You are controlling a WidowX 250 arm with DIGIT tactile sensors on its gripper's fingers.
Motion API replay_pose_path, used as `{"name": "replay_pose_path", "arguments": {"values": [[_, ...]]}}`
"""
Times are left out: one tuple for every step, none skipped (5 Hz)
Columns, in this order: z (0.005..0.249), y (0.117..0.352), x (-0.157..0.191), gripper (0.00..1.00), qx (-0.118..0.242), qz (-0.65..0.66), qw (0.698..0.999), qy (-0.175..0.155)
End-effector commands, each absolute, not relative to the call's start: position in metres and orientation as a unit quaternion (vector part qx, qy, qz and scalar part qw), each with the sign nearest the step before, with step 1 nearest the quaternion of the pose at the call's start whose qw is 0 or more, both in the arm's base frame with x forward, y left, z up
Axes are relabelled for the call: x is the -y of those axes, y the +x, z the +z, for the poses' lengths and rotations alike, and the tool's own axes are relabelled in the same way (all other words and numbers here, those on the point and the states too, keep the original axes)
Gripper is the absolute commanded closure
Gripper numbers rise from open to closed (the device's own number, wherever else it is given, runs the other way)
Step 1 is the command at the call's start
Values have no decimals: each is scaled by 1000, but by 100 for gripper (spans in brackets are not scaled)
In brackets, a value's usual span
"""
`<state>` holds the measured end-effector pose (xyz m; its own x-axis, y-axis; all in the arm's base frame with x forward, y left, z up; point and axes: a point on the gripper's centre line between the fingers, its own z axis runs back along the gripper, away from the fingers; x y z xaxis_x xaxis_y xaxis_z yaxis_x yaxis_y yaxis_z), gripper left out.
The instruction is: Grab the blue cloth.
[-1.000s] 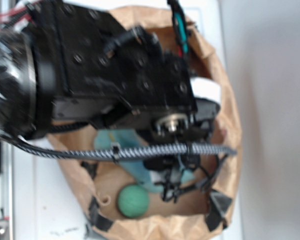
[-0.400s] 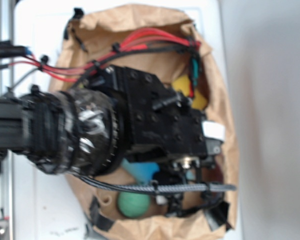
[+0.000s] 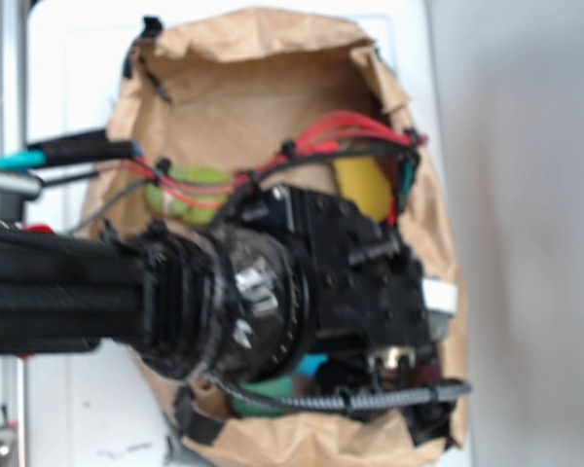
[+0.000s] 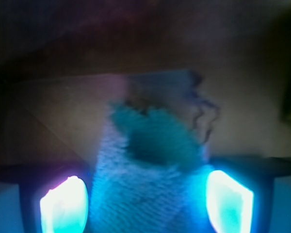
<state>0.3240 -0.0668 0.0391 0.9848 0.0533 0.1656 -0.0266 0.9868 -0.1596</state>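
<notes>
**Hand straddling the blue cloth, ready to close**

From the exterior view, my arm fills most of the brown paper bag (image 3: pixel 243 88) and hides nearly everything under it. Only a small sliver of the blue cloth (image 3: pixel 311 365) peeks out beneath my wrist, near the bag's lower end, beside a scrap of the green ball (image 3: pixel 263 397). The lime-green plush toy (image 3: pixel 180 190) and the yellow sponge (image 3: pixel 363 185) lie farther up the bag, well apart from where I am working. My hand itself is out of sight here.

In the wrist view, my hand (image 4: pixel 146 201) is open, with one glowing fingertip on each side of the blue cloth (image 4: pixel 150 170). The cloth is a teal terry rag, bunched up between the fingers, with a loose frayed thread at its far edge. To do this well, I should, I judge, close squarely on that raised fold, pressing low enough to catch fabric and not the bag's paper.
</notes>
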Motion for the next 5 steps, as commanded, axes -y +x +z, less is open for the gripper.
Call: {"name": "replay_pose_path", "arguments": {"values": [[58,334,81,0,108,-3,989,-96],[47,338,74,100,97,10,991,-90],[51,339,72,100,104,2,991,-79],[65,335,65,100,113,-4,990,-88],[83,328,59,100,126,0,988,-93]]}}
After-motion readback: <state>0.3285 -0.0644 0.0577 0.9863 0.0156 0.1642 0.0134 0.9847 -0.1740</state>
